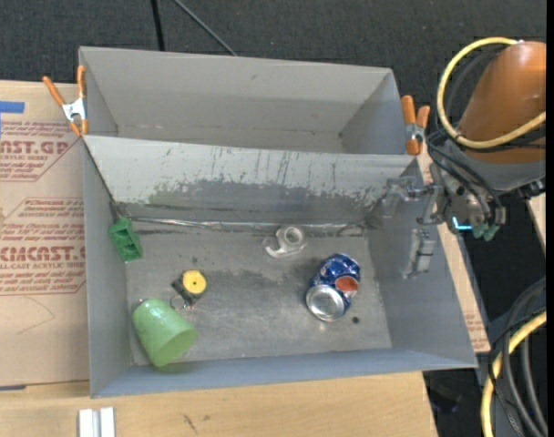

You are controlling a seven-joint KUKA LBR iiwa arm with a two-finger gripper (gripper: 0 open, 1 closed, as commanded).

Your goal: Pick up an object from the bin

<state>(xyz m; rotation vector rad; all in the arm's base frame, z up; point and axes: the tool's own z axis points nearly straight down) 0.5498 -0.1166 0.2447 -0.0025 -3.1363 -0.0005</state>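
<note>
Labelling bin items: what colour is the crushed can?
The can is mostly blue, some red, silver end; camera view.

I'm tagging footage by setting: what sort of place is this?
Probably a robot grasping test bench: a grey bin holding odd loose items such as a crushed can and a green cup, with a cabled arm at its right side.

In the bin [241,107], a green cup [164,333] lies on its side near 1 small yellow thing [194,283]. 1 crushed blue can [332,289] lies well apart.

Cup [163,332] lies left of can [332,287] in bin [259,107].
</note>
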